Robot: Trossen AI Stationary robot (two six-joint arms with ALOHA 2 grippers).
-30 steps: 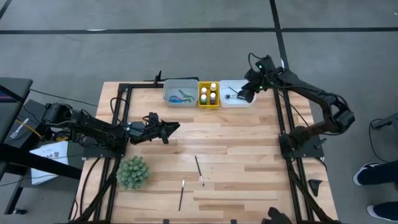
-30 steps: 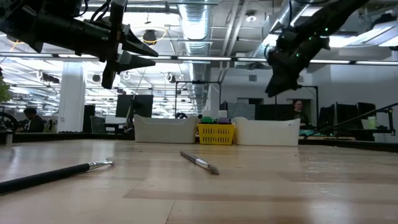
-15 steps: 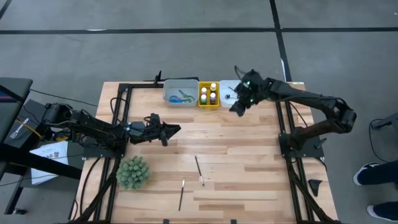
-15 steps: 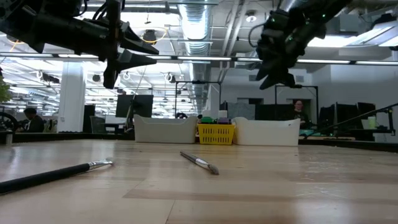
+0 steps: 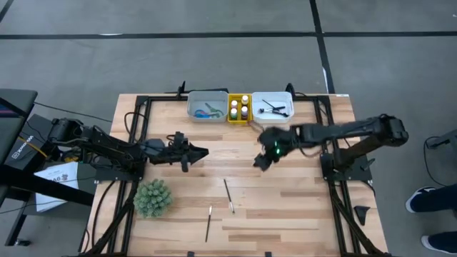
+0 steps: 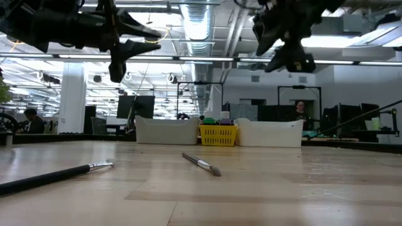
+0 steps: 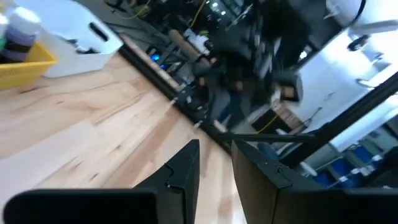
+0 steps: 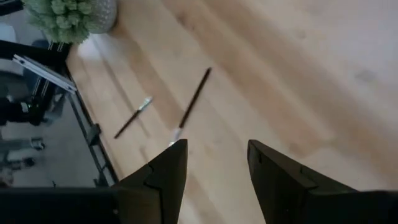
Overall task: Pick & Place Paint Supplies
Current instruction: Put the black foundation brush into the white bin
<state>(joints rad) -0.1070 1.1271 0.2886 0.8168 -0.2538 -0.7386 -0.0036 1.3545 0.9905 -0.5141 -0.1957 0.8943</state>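
Two thin dark-handled brushes lie flat on the wooden table: one [image 5: 228, 195] near the middle, the other [image 5: 208, 223] closer to the near edge. Both show in the right wrist view [image 8: 194, 106] [image 8: 134, 117]. My right gripper [image 5: 258, 163] hangs open and empty above the table's middle, slanting down, right of the brushes. My left gripper [image 5: 206, 151] is held level above the table's left half, pointing right, open by a narrow gap [image 7: 214, 158] and empty. Paint bottles [image 5: 240, 108] stand in the yellow tray. Scissors [image 5: 209, 111] lie in the grey tray.
Three trays line the far edge: grey [image 5: 194, 114], yellow [image 5: 240, 120] and white [image 5: 285, 114], the white one holding dark tools. A spiky green plant ball [image 5: 153, 198] sits at the near left. Bare wood lies around the brushes.
My right gripper has swung from over the white tray at the far edge toward the table's middle and near side, rolling as it went, and stays open. My left gripper has stayed in place and turned a little at the wrist.
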